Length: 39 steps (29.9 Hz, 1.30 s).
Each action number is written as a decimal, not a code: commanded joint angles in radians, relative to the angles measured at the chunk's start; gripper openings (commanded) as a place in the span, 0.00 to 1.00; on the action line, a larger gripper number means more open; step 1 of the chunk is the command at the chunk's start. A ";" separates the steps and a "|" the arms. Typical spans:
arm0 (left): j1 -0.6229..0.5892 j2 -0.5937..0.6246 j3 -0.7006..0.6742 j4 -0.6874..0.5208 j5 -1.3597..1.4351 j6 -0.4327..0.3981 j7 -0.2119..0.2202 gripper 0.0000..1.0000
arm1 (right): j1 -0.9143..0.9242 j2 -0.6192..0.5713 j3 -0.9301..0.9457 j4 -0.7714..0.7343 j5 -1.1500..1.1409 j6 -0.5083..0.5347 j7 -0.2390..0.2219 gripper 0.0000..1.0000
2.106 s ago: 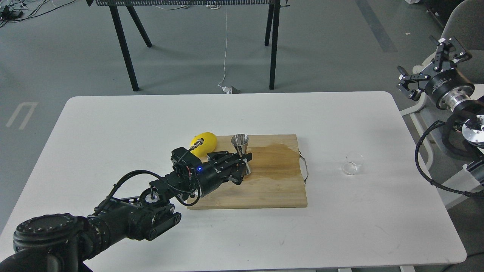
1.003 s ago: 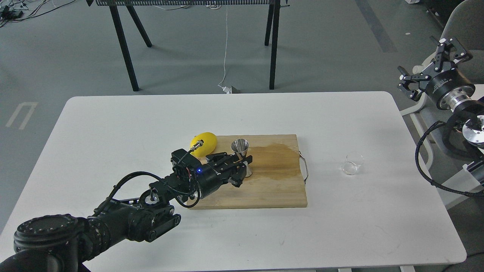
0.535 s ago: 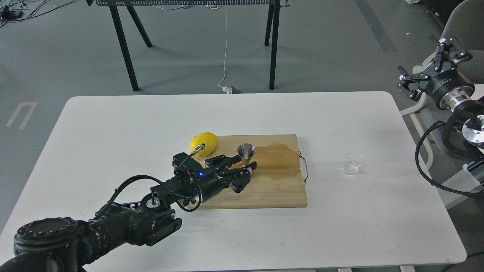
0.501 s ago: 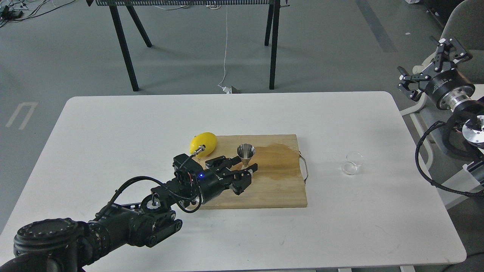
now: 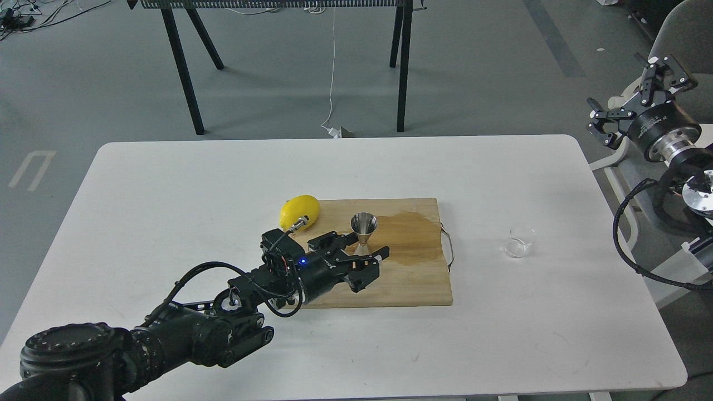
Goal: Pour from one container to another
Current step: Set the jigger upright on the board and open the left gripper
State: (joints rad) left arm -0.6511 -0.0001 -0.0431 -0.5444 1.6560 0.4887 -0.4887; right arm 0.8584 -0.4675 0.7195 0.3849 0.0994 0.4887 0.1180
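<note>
Left gripper (image 5: 365, 249): standing spread, gripping nothing, flanking upright jigger (image 5: 363, 230) on board (image 5: 406, 278). Glass cup (image 5: 519, 240): sitting far right. Right gripper (image 5: 635, 100): spread, idling. Advice: withdrawing straight avoids toppling.

Steel hourglass jigger (image 5: 363, 229) upright on the wet board; clear glass cup (image 5: 519, 240) well apart, rightward.

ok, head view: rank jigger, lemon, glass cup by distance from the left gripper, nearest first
From the left gripper:
1. jigger - between its open fingers, on the cutting board.
2. lemon - up-left, at the board's left corner.
3. glass cup - far right, on the bare table.
</note>
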 commanded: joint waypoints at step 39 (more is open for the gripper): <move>0.030 0.000 -0.012 0.031 -0.010 0.000 0.000 0.75 | 0.001 0.001 0.005 0.006 0.000 0.000 0.002 0.99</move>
State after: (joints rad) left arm -0.6200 0.0000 -0.0553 -0.5157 1.6474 0.4887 -0.4887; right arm 0.8591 -0.4662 0.7216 0.3898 0.0998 0.4887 0.1191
